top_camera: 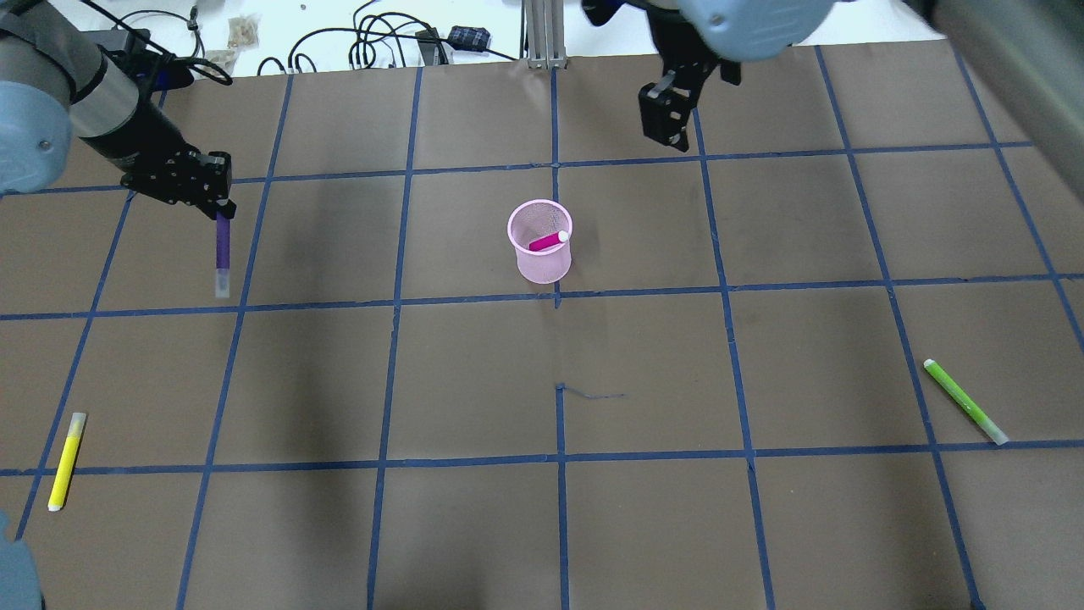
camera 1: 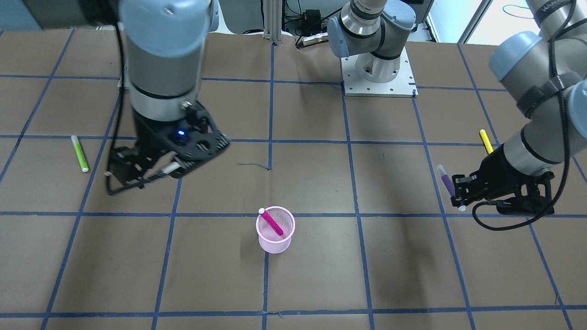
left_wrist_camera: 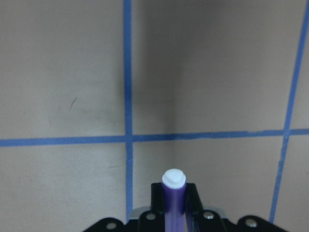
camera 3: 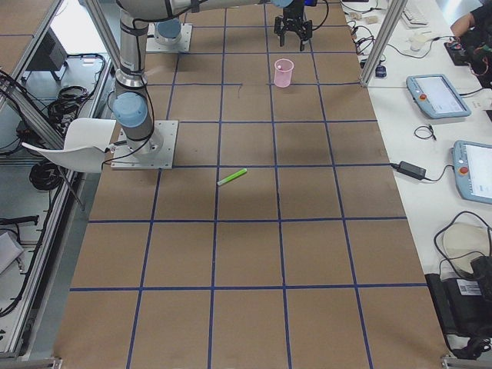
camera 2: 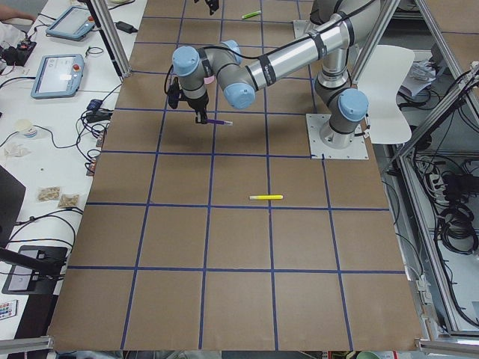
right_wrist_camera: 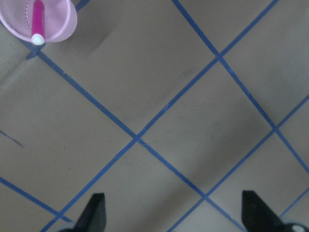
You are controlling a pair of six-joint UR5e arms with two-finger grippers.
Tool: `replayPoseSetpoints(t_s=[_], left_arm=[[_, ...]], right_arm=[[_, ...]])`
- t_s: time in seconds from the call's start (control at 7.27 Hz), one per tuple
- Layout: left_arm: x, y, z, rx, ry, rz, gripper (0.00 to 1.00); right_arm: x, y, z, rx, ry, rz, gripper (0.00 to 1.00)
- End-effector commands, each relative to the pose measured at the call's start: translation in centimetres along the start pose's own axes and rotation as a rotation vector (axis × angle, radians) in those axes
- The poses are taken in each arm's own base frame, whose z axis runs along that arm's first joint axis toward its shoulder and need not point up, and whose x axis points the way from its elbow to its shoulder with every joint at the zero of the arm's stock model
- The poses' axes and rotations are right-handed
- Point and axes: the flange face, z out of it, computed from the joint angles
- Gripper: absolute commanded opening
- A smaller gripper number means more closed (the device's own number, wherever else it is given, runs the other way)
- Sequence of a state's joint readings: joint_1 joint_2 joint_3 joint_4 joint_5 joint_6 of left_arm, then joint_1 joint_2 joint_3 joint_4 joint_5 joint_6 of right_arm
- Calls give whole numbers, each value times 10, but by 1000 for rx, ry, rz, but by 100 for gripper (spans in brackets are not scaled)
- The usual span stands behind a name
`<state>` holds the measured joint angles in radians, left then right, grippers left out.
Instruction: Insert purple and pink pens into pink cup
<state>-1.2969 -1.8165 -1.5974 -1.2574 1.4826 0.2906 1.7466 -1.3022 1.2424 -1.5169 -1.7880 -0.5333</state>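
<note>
The pink mesh cup (top_camera: 542, 267) stands upright near the table's middle, also in the front view (camera 1: 274, 245). The pink pen (top_camera: 549, 241) leans inside it with its white end at the rim, seen too in the right wrist view (right_wrist_camera: 37, 19). My left gripper (top_camera: 222, 206) is shut on the purple pen (top_camera: 223, 250) and holds it above the table, well to the left of the cup; the pen's white end shows in the left wrist view (left_wrist_camera: 174, 180). My right gripper (top_camera: 669, 119) is open and empty, raised beyond and to the right of the cup.
A green pen (top_camera: 964, 401) lies at the right of the table. A yellow pen (top_camera: 65, 460) lies at the near left. The left arm's base plate (camera 1: 378, 85) sits at the robot's edge. Blue tape lines grid the brown table.
</note>
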Motion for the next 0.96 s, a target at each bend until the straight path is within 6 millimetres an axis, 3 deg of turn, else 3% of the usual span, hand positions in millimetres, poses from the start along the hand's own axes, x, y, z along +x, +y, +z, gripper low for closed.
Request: replayPoseSetpoints(t_s=[0.0,0.14,0.28,0.55,0.69,0.83], left_arm=[[98,-8,-31,205,-22,38,0],[141,-11,-39,304,-7,35,0],[173,-11,-39,354,23,-15,0],[220,-11,-23,389,91,-175,0],[245,-8,-12,389,91,-160,0],[269,-5,-9,421,122,-198,0]], right_arm=[[-2,74,-15,25,-128,379,99],[-15,93,8,71,-105,415,97],[-27,106,13,179,-75,436,100],[-22,106,-4,214,-105,534,100],[-23,111,-16,122,-148,530,100],[-22,114,-12,80,-179,541,100]])
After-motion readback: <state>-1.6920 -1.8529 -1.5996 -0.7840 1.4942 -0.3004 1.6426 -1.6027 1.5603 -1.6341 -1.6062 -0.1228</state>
